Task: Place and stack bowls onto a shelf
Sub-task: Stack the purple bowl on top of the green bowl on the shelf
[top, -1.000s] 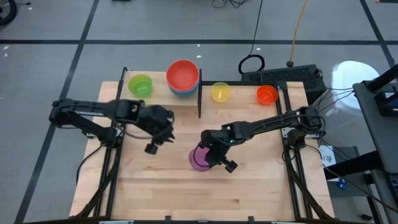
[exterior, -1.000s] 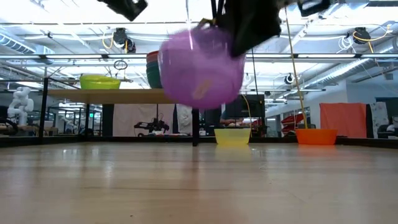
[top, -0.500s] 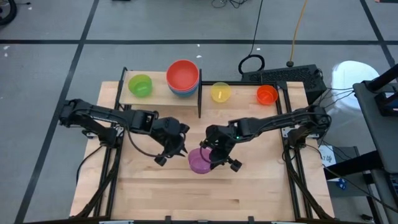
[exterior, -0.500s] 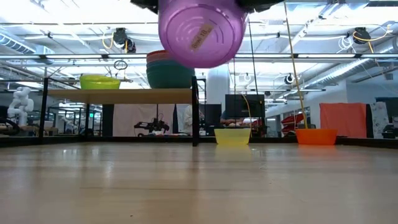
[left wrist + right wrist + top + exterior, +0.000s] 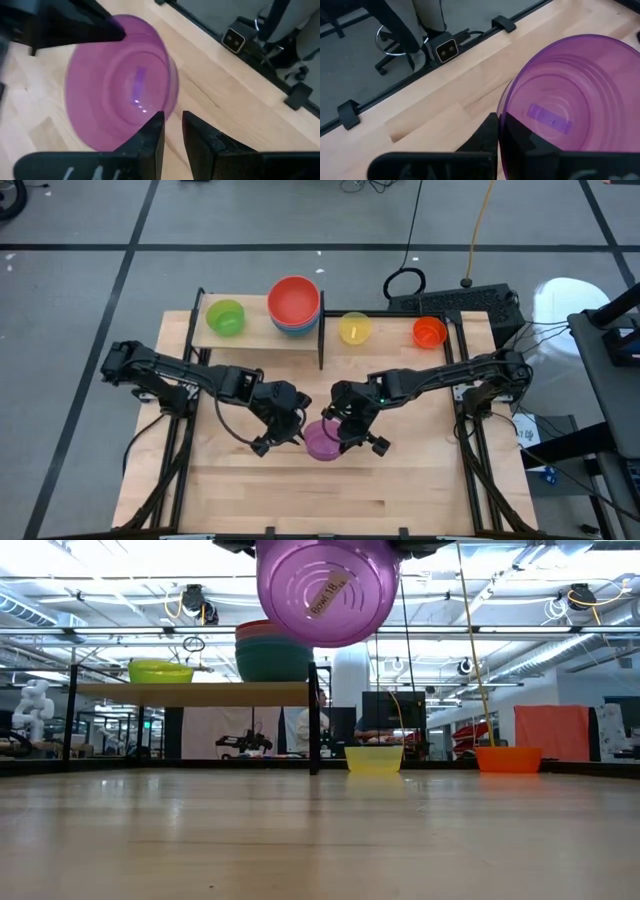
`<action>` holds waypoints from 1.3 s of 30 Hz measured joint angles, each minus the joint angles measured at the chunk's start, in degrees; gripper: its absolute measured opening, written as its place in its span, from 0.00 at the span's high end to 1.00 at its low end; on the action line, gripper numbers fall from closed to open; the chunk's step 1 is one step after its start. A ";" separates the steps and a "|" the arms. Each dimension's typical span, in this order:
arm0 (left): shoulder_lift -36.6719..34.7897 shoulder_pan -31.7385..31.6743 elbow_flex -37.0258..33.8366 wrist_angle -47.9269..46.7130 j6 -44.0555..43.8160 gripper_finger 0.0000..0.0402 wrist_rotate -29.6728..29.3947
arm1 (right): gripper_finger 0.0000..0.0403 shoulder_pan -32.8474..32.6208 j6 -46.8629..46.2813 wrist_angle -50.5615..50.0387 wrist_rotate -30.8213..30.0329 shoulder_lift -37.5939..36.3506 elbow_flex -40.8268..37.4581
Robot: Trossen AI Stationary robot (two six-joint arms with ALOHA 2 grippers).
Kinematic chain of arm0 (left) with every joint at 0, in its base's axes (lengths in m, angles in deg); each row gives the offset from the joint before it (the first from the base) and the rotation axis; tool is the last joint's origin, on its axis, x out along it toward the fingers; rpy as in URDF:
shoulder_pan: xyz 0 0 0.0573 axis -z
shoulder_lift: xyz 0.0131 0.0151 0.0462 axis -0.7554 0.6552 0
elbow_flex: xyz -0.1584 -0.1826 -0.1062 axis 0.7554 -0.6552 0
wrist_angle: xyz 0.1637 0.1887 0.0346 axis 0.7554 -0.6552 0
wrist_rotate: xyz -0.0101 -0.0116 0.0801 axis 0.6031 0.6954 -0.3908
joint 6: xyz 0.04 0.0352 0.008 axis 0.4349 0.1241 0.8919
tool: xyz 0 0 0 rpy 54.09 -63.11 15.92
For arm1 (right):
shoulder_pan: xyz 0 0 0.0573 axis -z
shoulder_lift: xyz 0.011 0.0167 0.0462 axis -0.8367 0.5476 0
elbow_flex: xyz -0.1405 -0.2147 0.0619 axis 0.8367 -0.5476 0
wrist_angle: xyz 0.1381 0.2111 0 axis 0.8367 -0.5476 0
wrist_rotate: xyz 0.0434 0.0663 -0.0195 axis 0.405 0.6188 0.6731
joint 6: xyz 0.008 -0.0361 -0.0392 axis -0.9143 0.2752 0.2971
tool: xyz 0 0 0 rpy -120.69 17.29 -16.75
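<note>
Purple bowl (image 5: 322,441): lifted above mid-counter (image 5: 400,490); gripped at its rim by right hand (image 5: 350,432)
Left hand (image 5: 285,435): just left of the bowl; fingers parted, grasping nothing
Shelf (image 5: 255,332): far left

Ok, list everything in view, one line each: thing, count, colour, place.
purple bowl: one, purple, held above mid-table by the right gripper
green bowl: one, green, on the shelf
stacked bowls: one stack, red on top, blue and teal below, on the shelf
yellow bowl: one, yellow, on the table beside the shelf
orange bowl: one, orange, table's far right
shelf: one, light wood, far edge
table: one, light wood
left gripper: dark, fingers slightly apart at the purple bowl's rim
right gripper: dark, shut on the purple bowl
</note>
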 joint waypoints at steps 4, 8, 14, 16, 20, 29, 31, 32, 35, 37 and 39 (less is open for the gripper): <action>0.52 -0.36 0.11 0.52 1.19 0.82 -0.62 | 1.00 0.00 -0.24 -0.58 0.13 0.00 0.00; 0.48 -0.37 0.10 0.53 3.27 0.82 -0.90 | 1.00 0.02 0.15 0.62 3.70 0.00 0.00; 0.48 -0.36 0.11 0.51 7.64 0.82 -0.94 | 1.00 0.00 2.51 1.95 6.10 0.00 0.00; 0.48 -0.36 0.09 0.49 8.23 0.82 -1.00 | 1.00 0.00 2.87 2.08 6.10 0.00 0.00; 0.48 -0.36 0.10 0.49 8.81 0.82 -1.01 | 1.00 0.01 3.22 2.08 6.93 0.00 0.00; 0.93 -0.36 0.09 0.58 12.11 0.82 1.00 | 1.00 0.01 5.84 2.31 11.13 0.00 0.00; 0.92 -0.36 0.11 1.08 11.87 0.82 2.07 | 1.00 0.00 5.94 2.26 11.85 0.00 -0.02; 0.92 -0.36 0.09 1.56 11.61 0.82 2.42 | 1.00 0.00 6.36 2.28 11.89 0.00 -0.02; 0.92 -0.36 0.09 2.78 11.34 0.82 4.23 | 1.00 -0.14 8.93 2.34 11.91 0.00 -0.02; 0.92 -0.37 0.09 3.04 11.25 0.82 5.36 | 1.00 -0.33 9.93 2.42 11.91 0.00 -0.04; 0.92 -0.36 0.10 3.07 10.48 0.82 6.18 | 1.00 -0.47 9.89 2.70 11.90 0.00 -0.04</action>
